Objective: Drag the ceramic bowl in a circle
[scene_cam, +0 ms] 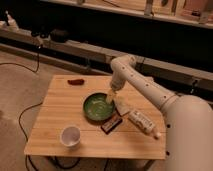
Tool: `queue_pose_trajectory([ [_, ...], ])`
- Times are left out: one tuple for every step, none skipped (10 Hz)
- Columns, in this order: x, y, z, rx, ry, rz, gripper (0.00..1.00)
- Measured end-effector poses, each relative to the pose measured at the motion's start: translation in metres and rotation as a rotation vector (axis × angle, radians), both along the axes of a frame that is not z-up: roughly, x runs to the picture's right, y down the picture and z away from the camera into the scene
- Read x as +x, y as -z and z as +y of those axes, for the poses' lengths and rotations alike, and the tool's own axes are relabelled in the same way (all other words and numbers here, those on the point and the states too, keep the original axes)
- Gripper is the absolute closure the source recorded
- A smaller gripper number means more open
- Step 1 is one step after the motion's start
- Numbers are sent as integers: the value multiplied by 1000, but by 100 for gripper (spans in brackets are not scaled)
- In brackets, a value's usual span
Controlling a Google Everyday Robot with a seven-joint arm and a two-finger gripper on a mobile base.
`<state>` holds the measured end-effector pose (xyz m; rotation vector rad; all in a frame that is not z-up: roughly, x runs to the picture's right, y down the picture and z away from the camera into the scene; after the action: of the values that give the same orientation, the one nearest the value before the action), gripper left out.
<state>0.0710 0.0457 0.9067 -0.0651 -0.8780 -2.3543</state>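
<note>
The ceramic bowl is wide, shallow, glossy green with a darker rim, and sits near the middle of the wooden table. My gripper hangs from the white arm and comes down onto the bowl's far right rim. The bowl looks empty.
A small white cup stands at the front left. A dark snack bar lies just right of the bowl's front edge. A white bottle lies on its side at the right. A small red-brown object lies at the back left.
</note>
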Motion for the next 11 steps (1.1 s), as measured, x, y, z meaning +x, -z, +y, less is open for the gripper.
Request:
queue_pose_trajectory([
  [-2, -6, 1, -5, 1, -8, 20],
  [-4, -14, 5, -19, 8, -13, 20],
  [-6, -21, 7, -34, 12, -13, 20],
  [-9, -28, 8, -47, 16, -13, 20],
  [-12, -34, 9, -61, 18, -13, 20],
  [-15, -39, 8, -69, 22, -14, 23],
  [-18, -41, 5, -70, 25, -15, 30],
  [-24, -42, 3, -72, 33, -19, 40],
  [-30, -42, 3, -74, 44, -24, 50],
  [-35, -41, 4, -78, 55, -27, 58],
  [-42, -42, 9, -90, 66, -33, 70],
])
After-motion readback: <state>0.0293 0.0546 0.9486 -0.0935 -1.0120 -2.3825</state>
